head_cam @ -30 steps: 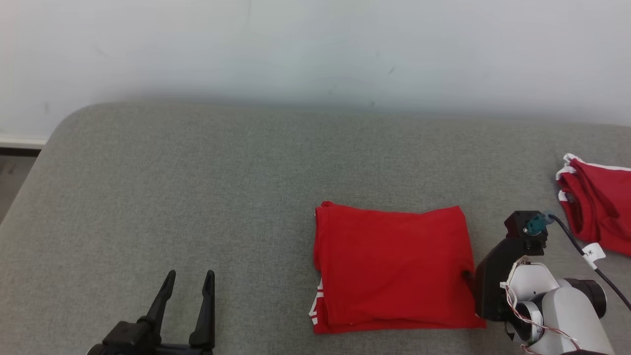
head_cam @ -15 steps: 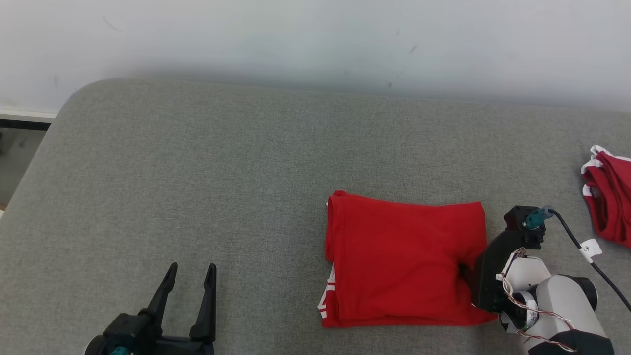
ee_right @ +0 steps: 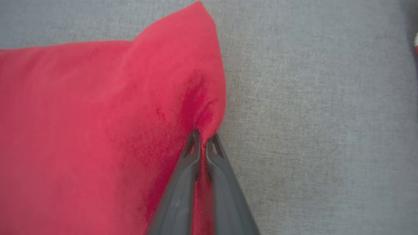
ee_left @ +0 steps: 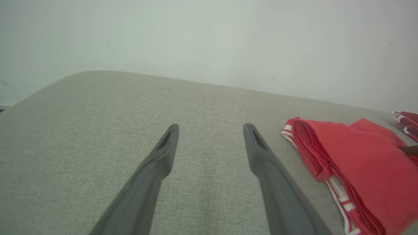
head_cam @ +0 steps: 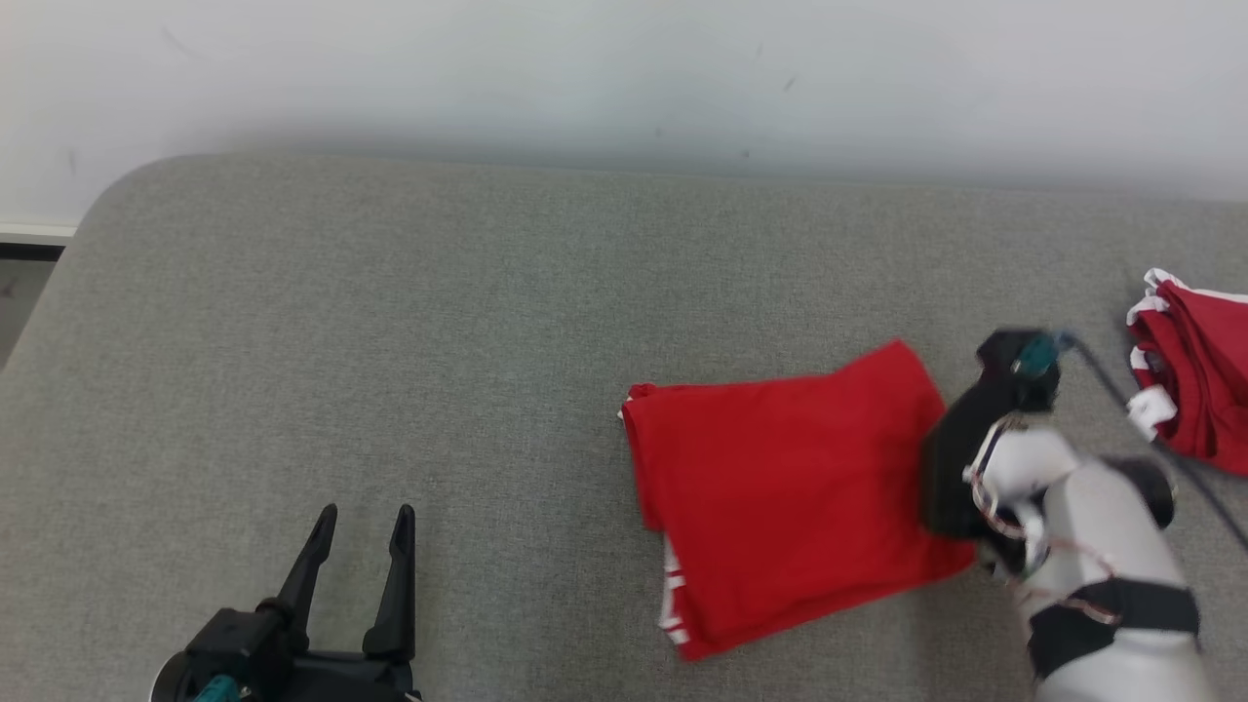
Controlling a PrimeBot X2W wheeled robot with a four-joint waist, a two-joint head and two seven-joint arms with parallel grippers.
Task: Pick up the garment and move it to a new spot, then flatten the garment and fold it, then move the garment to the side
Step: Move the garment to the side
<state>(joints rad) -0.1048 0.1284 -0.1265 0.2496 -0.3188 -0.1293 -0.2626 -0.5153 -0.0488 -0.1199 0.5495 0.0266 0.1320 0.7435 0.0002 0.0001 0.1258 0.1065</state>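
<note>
Closure is the news: our right jaws, wide a second ago, now pinch the right edge of the folded red garment (head_cam: pixel 790 487), which has skewed on the grey cushion (head_cam: pixel 390 322). Left jaws hang released, well apart. We judge the sideways move begun.

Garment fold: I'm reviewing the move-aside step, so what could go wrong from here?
1. The right gripper pinches the garment at one edge only. Dragging may pull the layers apart and undo the fold, whose striped hem pokes out at the near corner.
2. Heading right, it may run into the other red garment lying close by.
</note>
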